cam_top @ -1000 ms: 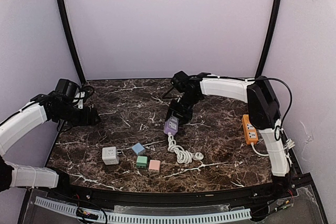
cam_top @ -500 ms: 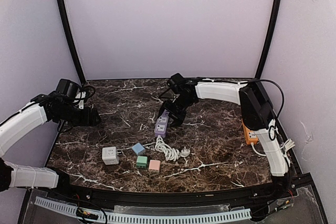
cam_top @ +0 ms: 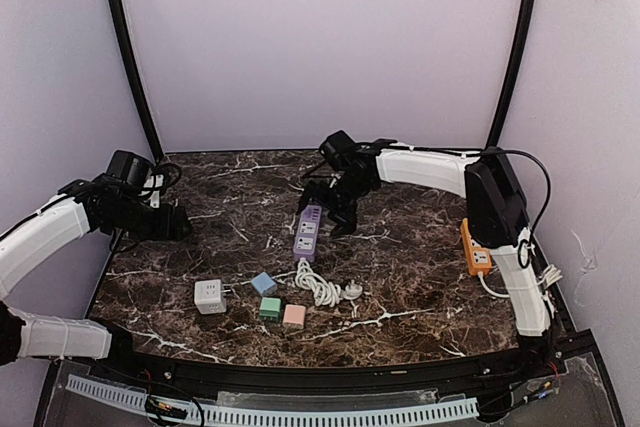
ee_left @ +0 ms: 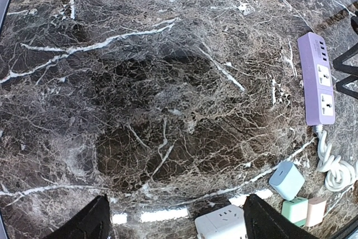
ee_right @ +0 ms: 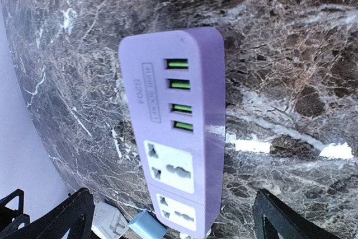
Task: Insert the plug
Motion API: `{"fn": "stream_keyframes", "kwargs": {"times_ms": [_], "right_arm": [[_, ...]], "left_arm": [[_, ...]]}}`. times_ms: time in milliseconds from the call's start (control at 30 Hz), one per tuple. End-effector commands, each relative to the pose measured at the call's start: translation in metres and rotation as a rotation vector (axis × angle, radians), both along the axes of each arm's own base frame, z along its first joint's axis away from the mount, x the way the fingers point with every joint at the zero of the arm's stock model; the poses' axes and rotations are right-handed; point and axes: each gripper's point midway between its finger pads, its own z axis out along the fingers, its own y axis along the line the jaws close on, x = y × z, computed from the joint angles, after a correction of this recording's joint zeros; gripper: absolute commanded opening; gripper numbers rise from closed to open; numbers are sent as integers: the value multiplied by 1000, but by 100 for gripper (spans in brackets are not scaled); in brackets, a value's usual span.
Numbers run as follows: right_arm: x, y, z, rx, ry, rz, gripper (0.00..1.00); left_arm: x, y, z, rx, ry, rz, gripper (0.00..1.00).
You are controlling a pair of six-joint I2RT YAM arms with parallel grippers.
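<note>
Counting one purple strip, one orange strip, four adapter cubes.

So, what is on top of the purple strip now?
No plug sits on it. The strip shows four green USB ports and two empty sockets. The open right gripper hangs above it. The right wrist view cuts off its cord end; the left one shows it bare.

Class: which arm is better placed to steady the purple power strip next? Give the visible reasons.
Right, probably. The right gripper, open, hangs right by the power strip, fingers either side in its wrist view. The left gripper hovers far off to the left.
</note>
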Motion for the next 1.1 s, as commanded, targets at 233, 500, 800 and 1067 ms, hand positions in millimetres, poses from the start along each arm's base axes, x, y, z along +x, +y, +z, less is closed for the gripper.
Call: {"fn": "stream_keyframes", "kwargs": {"times_ms": [233,500,800,1067], "right_arm": [[6,-24,84,-65,-288,150,99],[10,-59,100,-248,-492,255,99],[18,-69,122,-319,-605,299,99],[25,-75,132,-355,-639,273,99]], "left_arm": [[-11,-8,15,-35,50,-15,84],[-50,5,-14,1,323,100,81],[-75,-7,-21,-112,374,118,82],[-97,-17,-29,-160,417,105,98]]}}
